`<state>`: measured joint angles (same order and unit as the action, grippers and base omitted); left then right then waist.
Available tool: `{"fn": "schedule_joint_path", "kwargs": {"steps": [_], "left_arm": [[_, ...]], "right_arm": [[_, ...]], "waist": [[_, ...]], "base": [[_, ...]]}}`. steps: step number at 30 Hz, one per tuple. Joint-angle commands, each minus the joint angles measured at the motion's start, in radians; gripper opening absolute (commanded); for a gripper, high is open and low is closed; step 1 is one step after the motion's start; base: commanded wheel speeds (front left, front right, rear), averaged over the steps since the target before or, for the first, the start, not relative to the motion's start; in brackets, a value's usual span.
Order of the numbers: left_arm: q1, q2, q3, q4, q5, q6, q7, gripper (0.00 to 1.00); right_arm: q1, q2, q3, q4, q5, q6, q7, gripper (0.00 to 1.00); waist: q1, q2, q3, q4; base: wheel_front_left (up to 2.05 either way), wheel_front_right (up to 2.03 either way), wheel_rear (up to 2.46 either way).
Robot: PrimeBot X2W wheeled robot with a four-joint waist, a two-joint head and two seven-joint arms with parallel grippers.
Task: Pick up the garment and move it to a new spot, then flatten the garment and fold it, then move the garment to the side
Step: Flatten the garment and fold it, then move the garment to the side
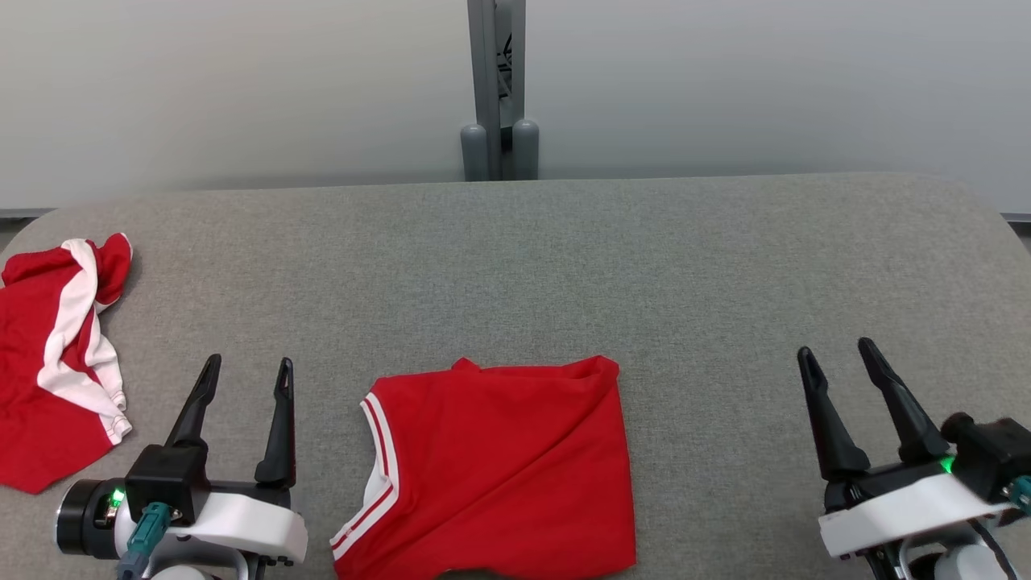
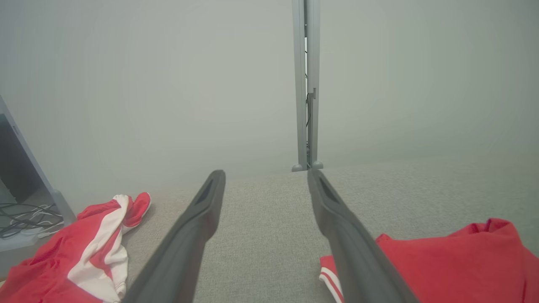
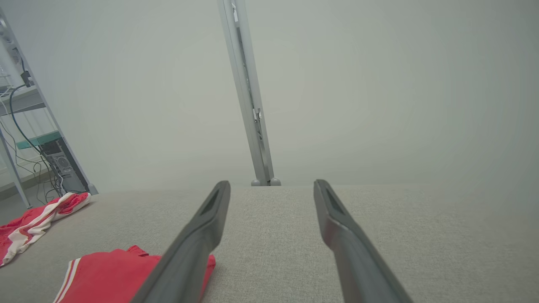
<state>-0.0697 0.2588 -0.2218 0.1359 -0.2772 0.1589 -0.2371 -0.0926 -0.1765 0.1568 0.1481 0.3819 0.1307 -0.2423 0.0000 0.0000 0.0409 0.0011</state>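
A folded red garment [image 1: 499, 467] with white-striped trim lies flat at the near middle of the grey table [image 1: 564, 266]; it also shows in the left wrist view as the red garment [image 2: 446, 261] and in the right wrist view as the red garment [image 3: 113, 273]. My left gripper [image 1: 246, 372] stands open to its left, above the cloth-covered table, holding nothing. My right gripper [image 1: 838, 354] stands open well to the garment's right, with nothing between its fingers.
A second red and white garment [image 1: 56, 362] lies crumpled at the table's left edge. A grey post [image 1: 495, 89] rises behind the far edge against a pale wall. A shelf frame with cables [image 3: 29, 126] stands off the left side.
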Motion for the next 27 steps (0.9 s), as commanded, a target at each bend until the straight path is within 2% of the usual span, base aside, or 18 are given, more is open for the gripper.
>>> {"fn": "schedule_joint_path", "kwargs": {"steps": [1,12,20,27], "left_arm": [[0.010,0.007,0.006,-0.008,-0.004,0.008,0.002,1.00],[0.068,0.032,0.017,-0.050,-0.012,0.033,0.025,1.00],[0.080,0.035,0.006,-0.074,-0.009,0.045,0.045,1.00],[0.065,0.030,-0.011,-0.091,-0.003,0.047,0.054,1.00]], "right_arm": [[0.025,0.001,-0.021,-0.022,-0.018,0.000,0.009,1.00],[0.184,0.039,-0.145,-0.166,-0.116,0.000,0.115,1.00],[0.214,0.052,-0.161,-0.220,-0.139,0.000,0.161,1.00],[0.198,0.063,-0.117,-0.183,-0.105,0.000,0.232,1.00]], "waist": [[0.0000,0.0000,-0.009,-0.010],[0.0000,0.0000,-0.038,-0.046],[0.0000,0.0000,-0.041,-0.053],[0.0000,0.0000,-0.028,-0.038]], "base": [[0.00,0.00,0.00],[0.00,0.00,0.00],[0.00,0.00,0.00],[0.00,0.00,0.00]]}}
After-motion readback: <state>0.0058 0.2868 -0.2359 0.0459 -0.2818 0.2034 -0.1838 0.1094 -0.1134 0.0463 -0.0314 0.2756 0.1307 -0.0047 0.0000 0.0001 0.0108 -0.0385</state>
